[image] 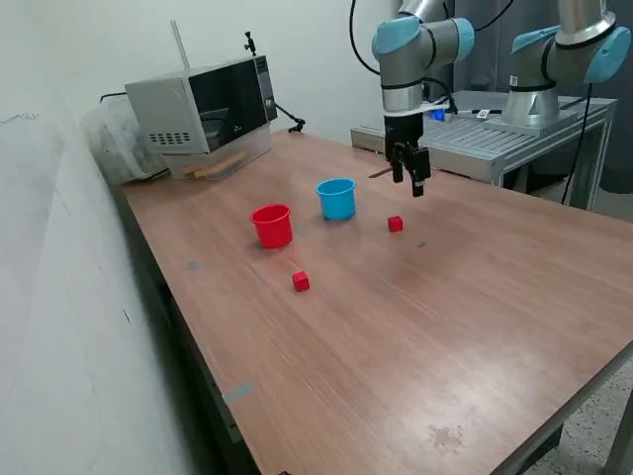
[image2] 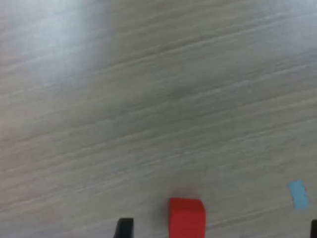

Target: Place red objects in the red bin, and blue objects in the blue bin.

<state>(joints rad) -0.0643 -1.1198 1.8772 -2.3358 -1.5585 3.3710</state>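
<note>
**Hand above worktop, red cubes outside the cups**

Hand (image: 411,176) hangs above the worktop (image: 475,297) toward its far edge, fingers spread and holding nothing. One red cube (image: 396,224) lies just beside the blue cup (image: 336,198), toward the exterior view's right; a second red cube (image: 301,282) lies nearer the front, below the red cup (image: 272,225). Cups stand side by side, apart. Wrist view shows one red cube (image2: 186,217) between the fingertips (image2: 124,228).

No legible text, labels or numbers anywhere.
</note>
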